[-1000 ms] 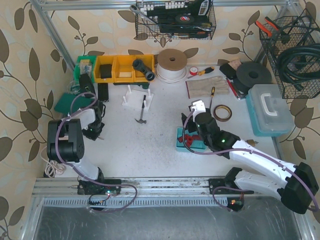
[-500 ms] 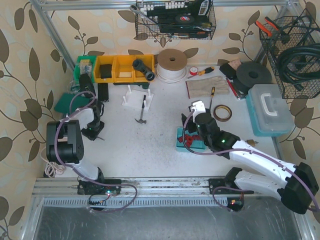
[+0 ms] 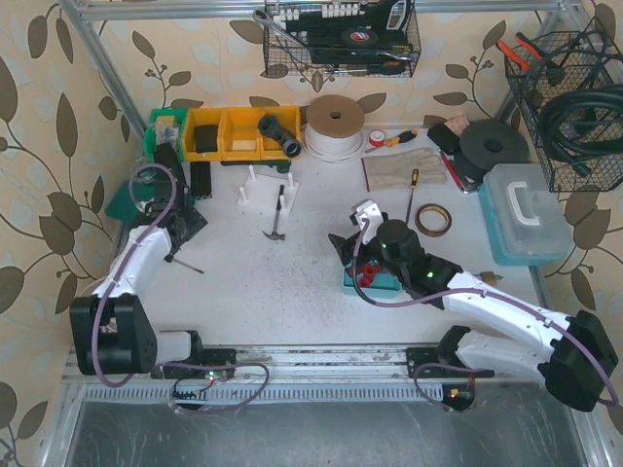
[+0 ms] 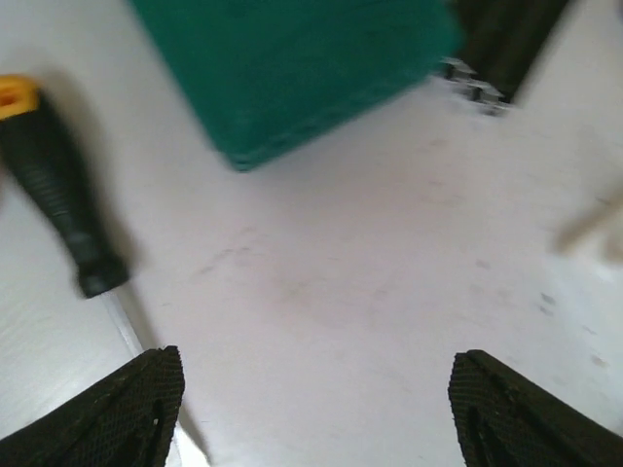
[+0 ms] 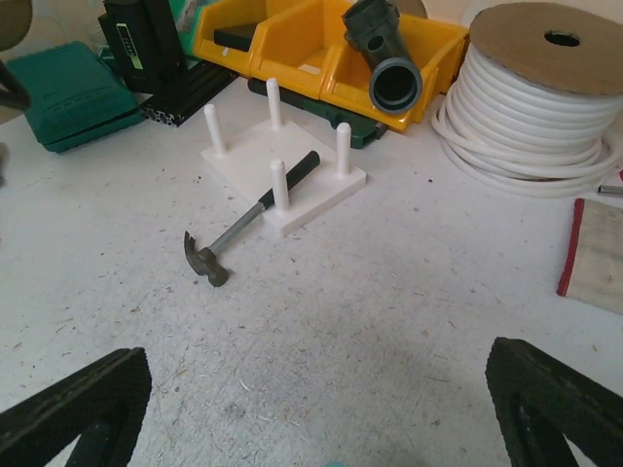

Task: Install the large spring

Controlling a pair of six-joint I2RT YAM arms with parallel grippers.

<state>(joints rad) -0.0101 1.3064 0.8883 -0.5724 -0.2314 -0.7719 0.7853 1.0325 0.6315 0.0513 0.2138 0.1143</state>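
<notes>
The counter is matt white, speckled and faintly rough. The peg stand is smooth white plastic, and the hammer has a dull metal head and shaft with a matt black grip. The bins are glossy yellow plastic, the pipe fitting is matt grey plastic, and the case is grained green plastic. The right gripper has matt black fingers with a finely knurled surface.

No legible text anywhere. Print on boxes in wire basket, top centre: too small to read. Green label on black block, upper left: blurred.
</notes>
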